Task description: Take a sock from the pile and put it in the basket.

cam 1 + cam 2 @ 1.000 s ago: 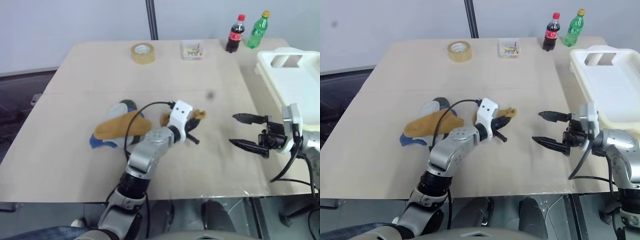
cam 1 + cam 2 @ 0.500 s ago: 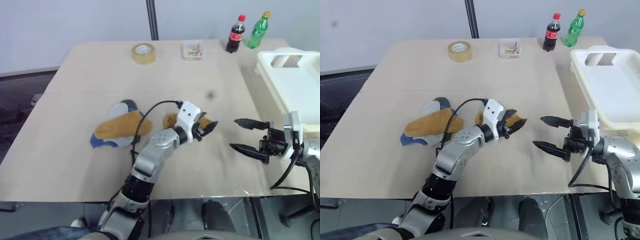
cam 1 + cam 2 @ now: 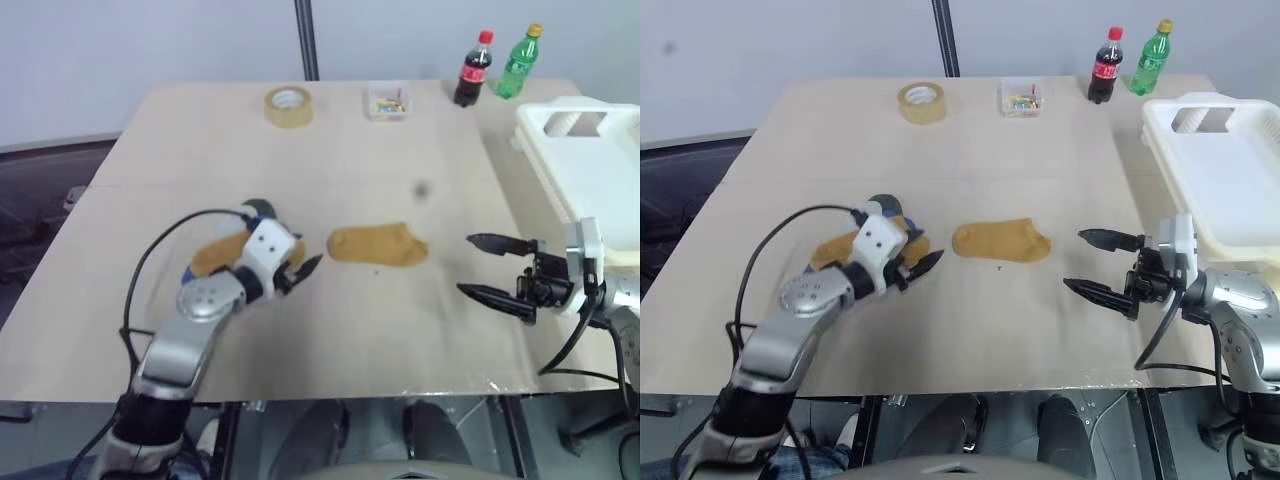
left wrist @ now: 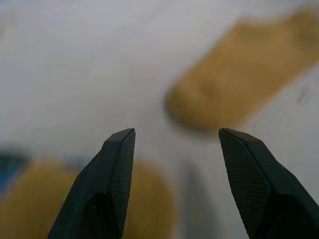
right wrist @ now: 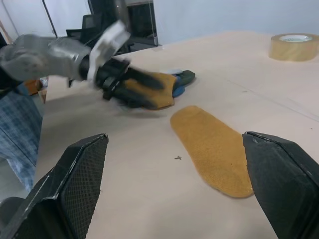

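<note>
I find the sock point(image 3: 377, 244) flat on the desk point(image 3: 400, 150), between the spread, empty left claw point(image 3: 297, 272) and right claw point(image 3: 492, 268), likely staged for handover toward the basket point(image 3: 590, 170).

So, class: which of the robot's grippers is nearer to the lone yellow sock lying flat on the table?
Left. The left gripper sits just beside the sock, toward the pile; the right gripper waits slightly farther off on the basket side.
</note>
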